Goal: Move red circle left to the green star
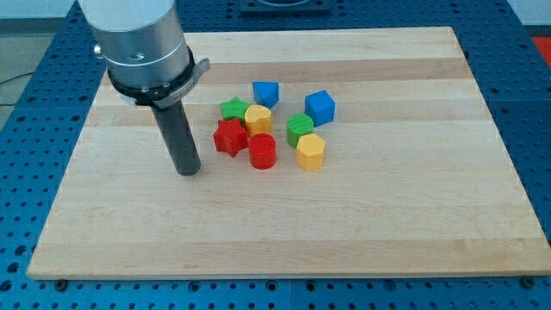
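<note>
The red circle stands near the board's middle, just below a yellow block and right of the red star. The green star sits above the red star, at the cluster's upper left. My tip rests on the board to the left of the cluster, about a block's width left of the red star and well left of the red circle, touching none of them.
A blue block lies at the cluster's top, a blue cube at its right. A green block and a yellow block sit right of the red circle. The wooden board lies on a blue perforated table.
</note>
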Robot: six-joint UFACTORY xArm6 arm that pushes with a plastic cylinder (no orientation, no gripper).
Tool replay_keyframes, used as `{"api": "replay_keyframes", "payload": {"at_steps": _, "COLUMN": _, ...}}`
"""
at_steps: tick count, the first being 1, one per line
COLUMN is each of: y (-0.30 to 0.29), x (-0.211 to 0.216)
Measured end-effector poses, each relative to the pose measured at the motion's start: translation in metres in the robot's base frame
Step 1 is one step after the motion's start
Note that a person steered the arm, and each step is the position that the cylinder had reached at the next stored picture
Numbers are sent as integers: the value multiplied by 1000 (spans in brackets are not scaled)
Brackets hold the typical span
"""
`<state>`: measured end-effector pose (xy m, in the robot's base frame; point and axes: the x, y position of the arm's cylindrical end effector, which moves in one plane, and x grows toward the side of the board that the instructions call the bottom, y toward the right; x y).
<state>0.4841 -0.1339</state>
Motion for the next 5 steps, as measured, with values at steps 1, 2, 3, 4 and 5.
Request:
{"api": "replay_keyframes", "payload": {"at_steps": 1, "y": 0, "x": 0}}
{"api": "replay_keyframes", "payload": {"at_steps": 2, "y": 0, "x": 2}}
{"api": "replay_keyframes", "payload": {"at_steps": 3, "y": 0, "x": 4}}
{"api": "replay_keyframes", "payload": {"at_steps": 4, "y": 0, "x": 6}}
{"api": "replay_keyframes", "payload": {"at_steps": 5, "y": 1, "x": 10}}
